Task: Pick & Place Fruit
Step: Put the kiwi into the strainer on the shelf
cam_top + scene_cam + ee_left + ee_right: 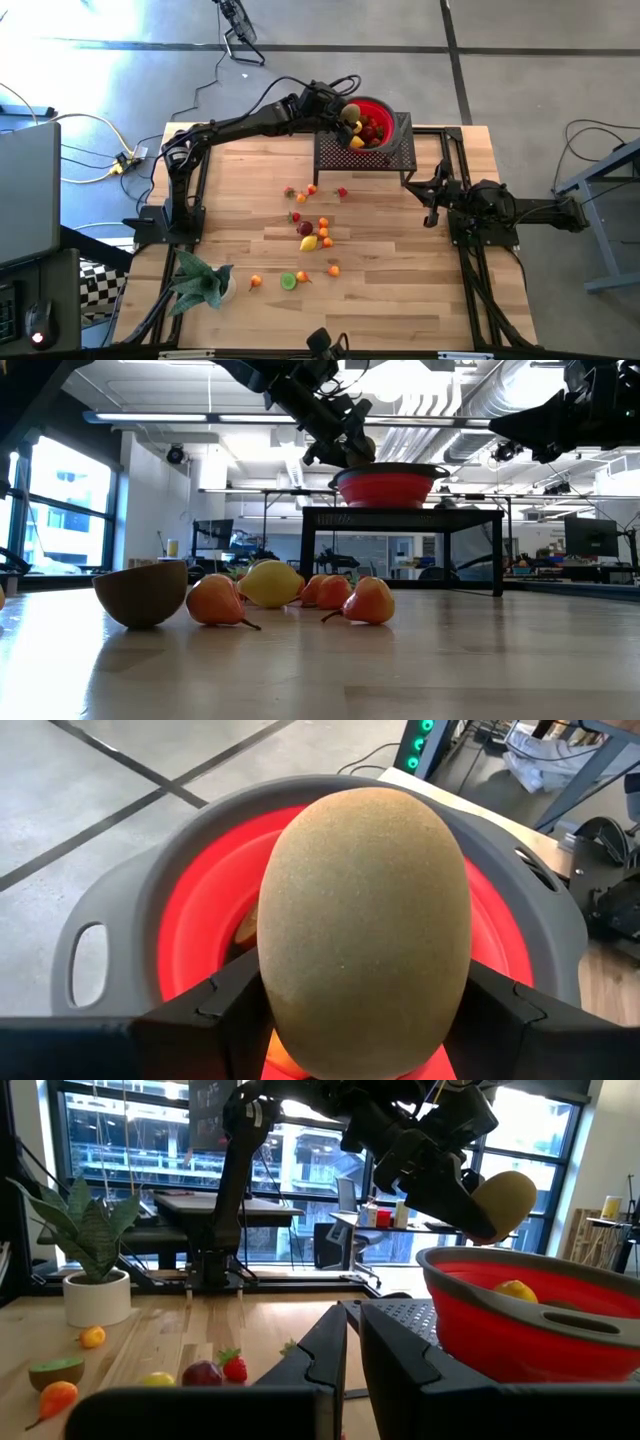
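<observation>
Brown kiwi [365,930] in left pincer [347,113], above bowl rim [120,910]

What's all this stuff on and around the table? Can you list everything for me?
Kiwi: one, brown, held in the left claw above the bowl.
Bowl: one, red with grey rim, on the stand at the table's far edge, several fruits already inside.
Stand: one, black mesh, under the bowl.
Loose fruits: about a dozen, orange, yellow, red, green, scattered mid-table.
Plant: one, green in a white pot, near left corner.
Table: one, light wood.
Left claw: one, dark, shut on the kiwi over the bowl.
Right claw: one, dark, shut, empty, waiting at the right side of the table.
</observation>
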Robot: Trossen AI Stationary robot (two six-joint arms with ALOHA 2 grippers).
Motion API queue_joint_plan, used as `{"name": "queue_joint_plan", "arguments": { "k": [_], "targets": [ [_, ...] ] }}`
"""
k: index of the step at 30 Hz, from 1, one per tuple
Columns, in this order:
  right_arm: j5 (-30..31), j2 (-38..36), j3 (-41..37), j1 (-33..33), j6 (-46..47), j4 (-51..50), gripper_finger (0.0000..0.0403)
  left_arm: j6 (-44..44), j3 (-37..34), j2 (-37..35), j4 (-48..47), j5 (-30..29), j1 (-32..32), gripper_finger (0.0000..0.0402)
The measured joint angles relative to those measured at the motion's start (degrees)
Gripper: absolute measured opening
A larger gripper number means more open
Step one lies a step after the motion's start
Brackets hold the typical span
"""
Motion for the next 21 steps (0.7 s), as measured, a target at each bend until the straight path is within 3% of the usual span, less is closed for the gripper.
{"name": "queue_joint_plan", "arguments": {
  "k": [11,21],
  "targets": [
    [0.0,0.0,0.0,0.01,-0.08,-0.35,0.0026,-0.01,0.0,0.73,1.01,0.32,-0.02,0.0233],
    [0.0,0.02,0.02,0.01,-0.47,-1.14,0.0026,-0.02,-0.02,4.9,2.89,1.22,0.0,0.0337]
  ]
}}
